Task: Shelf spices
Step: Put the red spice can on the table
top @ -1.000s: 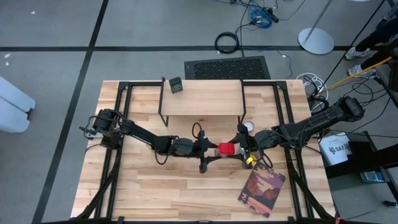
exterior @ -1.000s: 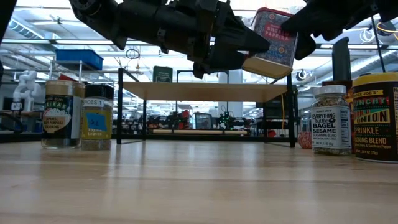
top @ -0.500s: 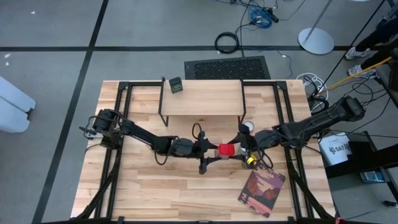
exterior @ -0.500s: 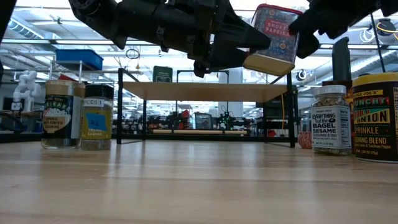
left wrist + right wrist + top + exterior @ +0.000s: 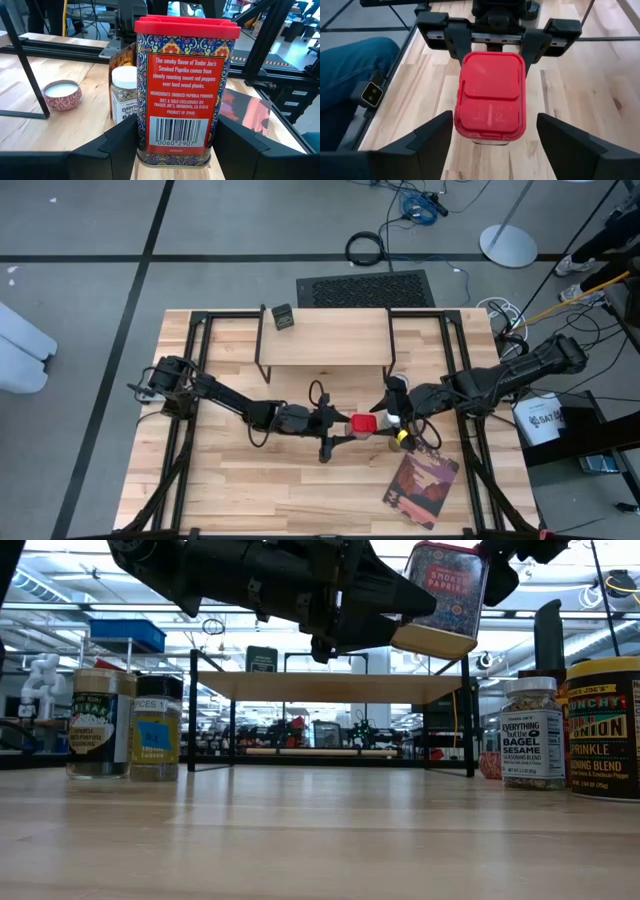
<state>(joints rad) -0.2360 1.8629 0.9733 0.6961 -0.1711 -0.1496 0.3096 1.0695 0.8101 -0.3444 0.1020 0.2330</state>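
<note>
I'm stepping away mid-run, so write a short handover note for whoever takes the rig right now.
Left gripper: shut on the smoked paprika tin, held upright in the air in front of the shelf.
Right gripper: open, its fingers either side of the tin's red lid, not touching.
Done: one dark jar on the shelf.
Left: this tin, plus the jars standing on the table.

Paprika tin (image 5: 181, 95): showing a red lid, a red label panel with white lettering, a white barcode patch, and blue, red and yellow ornamental patterning along its edges. Sesame jar (image 5: 533, 732): wearing a white label with black lettering. Onion-blend jar (image 5: 603, 728): displaying a yellow top over a black label. Book (image 5: 421, 485): showing a reddish-purple picture cover. Shelf (image 5: 325, 337): presenting a pale wood top on black legs. Bench (image 5: 230, 490): showing light wooden planks.
</note>
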